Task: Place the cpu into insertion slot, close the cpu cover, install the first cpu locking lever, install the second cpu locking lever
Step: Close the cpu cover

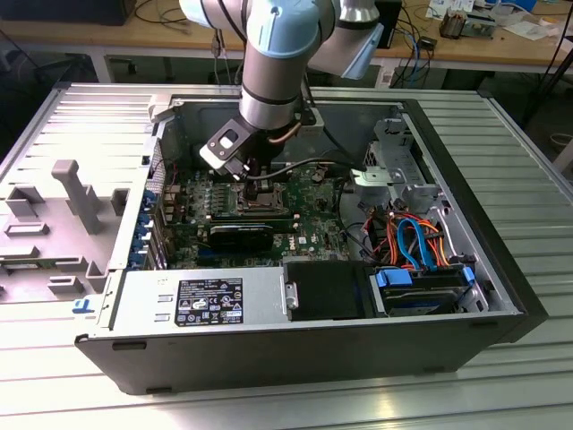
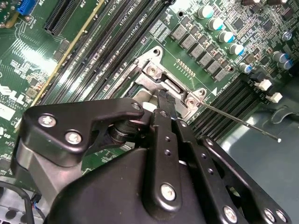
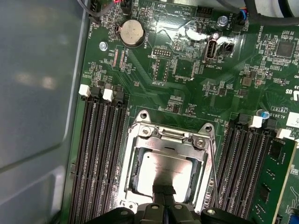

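Black memory slots (image 3: 99, 158) flank cpu (image 3: 161, 169); gripper (image 3: 163, 190) overhead.

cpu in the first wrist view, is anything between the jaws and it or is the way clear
Nothing visible stands between them. The gripper has its jaws shut, tips at the end of the metal frame, by the edge of the cpu. The cpu lies in the insertion slot, with memory slots off to either side.

White silkscreen lettering on the green motherboard (image 3: 187, 84) (image 2: 28, 84), beside connectors and along the memory slots (image 3: 98, 158) in both wrist views. Printed black-and-white label (image 1: 209, 302) on the power supply (image 1: 264, 291), exterior view.
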